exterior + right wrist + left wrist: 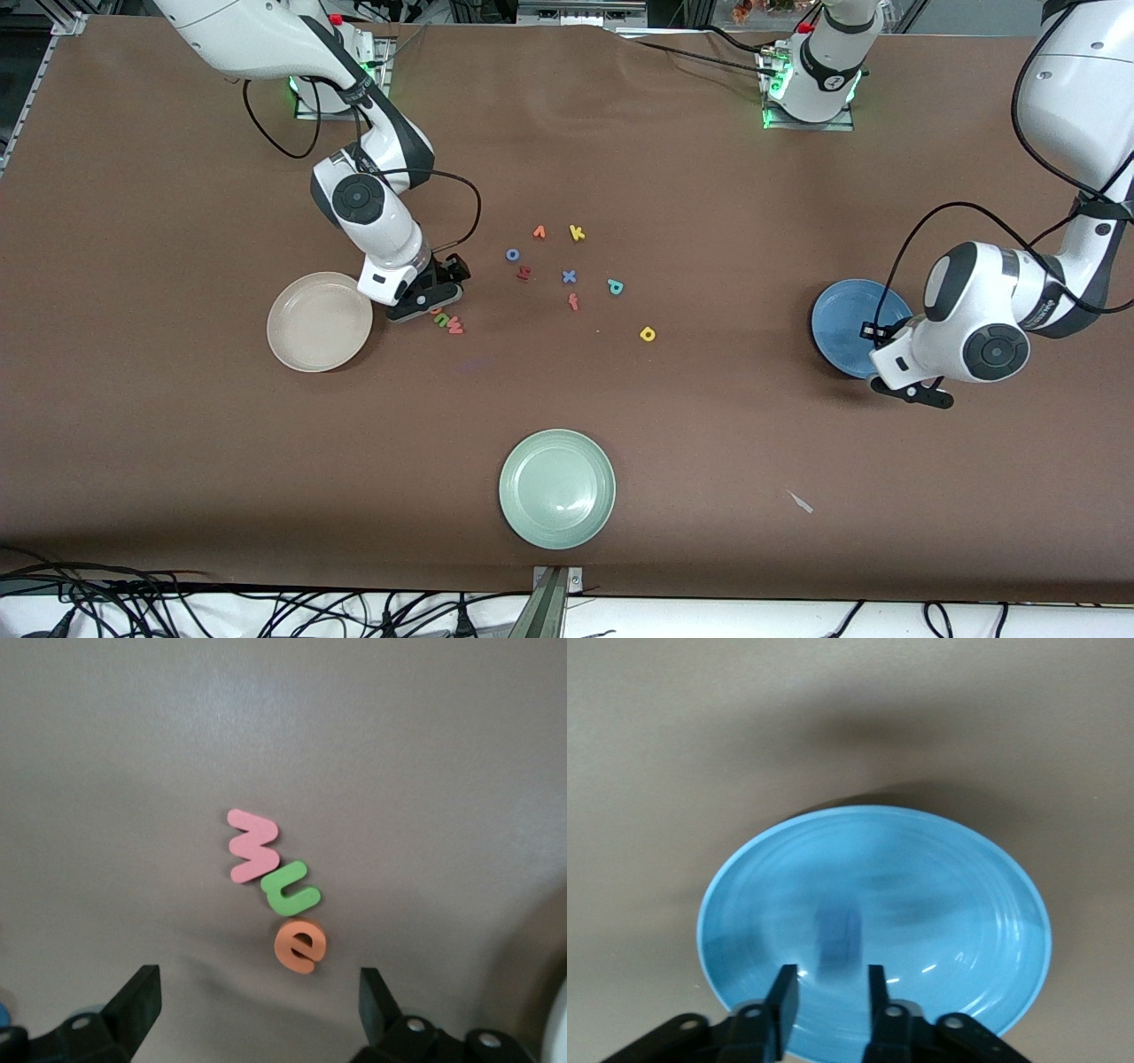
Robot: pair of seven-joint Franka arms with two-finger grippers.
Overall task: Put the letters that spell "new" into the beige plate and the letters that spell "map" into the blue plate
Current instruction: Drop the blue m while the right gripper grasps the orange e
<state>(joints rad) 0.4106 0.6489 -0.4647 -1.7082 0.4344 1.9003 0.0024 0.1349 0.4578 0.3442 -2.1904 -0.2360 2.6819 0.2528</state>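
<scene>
Three tiny letters to lift for "new": pink w (252, 846), green n (291, 889) and orange e (300, 944), touching in a row on the brown table (177, 443), just beside the beige plate (292, 350). Hovering right over them, the right gripper (257, 992), jaws spread wide, holding nothing.

Probably soft foam, very light, a bit squashy, not easy to break. Best to pinch one across its outer edges, low to the table, and gently, so as not to flick away its neighbours. Easiest to start with the e or the w at the ends of the row.

Over the blue plate (966, 895), the left gripper (830, 979), jaws a little apart and empty, with a blurry blue shape (837, 939), maybe the m, down in the plate. Lying out near the middle of the table: teal p (615, 286) and yellow a (648, 334).
</scene>
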